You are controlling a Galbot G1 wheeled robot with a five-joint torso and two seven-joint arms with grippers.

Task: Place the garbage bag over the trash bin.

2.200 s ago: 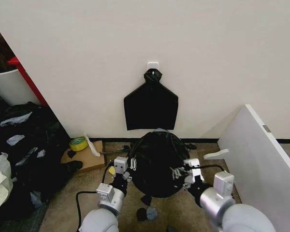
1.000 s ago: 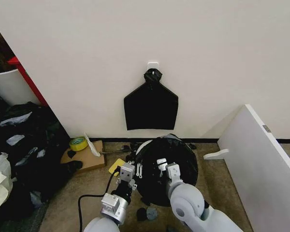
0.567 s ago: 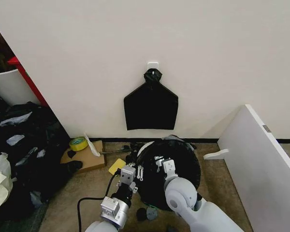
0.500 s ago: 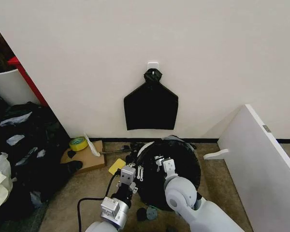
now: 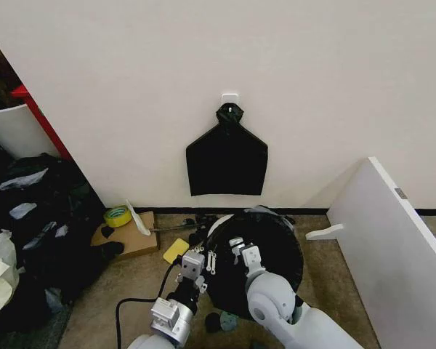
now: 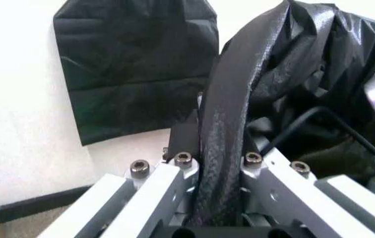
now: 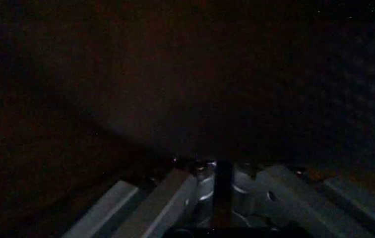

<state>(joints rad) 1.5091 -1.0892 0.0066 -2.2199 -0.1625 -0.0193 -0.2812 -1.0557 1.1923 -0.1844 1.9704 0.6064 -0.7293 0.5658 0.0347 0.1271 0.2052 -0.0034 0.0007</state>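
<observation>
Since earlier, the right gripper (image 5: 237, 246) has swung inward over the trash bin (image 5: 216, 222); its grasp is indiscernible. Left gripper (image 6: 214, 163) clamps the garbage bag (image 5: 272, 243) at the bin's rim. Step: seating the bag; next, probably pull the film down around the rim.

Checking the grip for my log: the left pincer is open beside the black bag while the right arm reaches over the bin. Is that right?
Not quite. The left pincer is shut on a twisted strip of the black bag, as the left wrist view shows. The right pincer does reach over the bag-covered bin.

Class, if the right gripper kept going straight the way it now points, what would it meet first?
Probably the garbage bag: the right gripper points into its dark opening over the trash bin; depth is unclear.
</observation>
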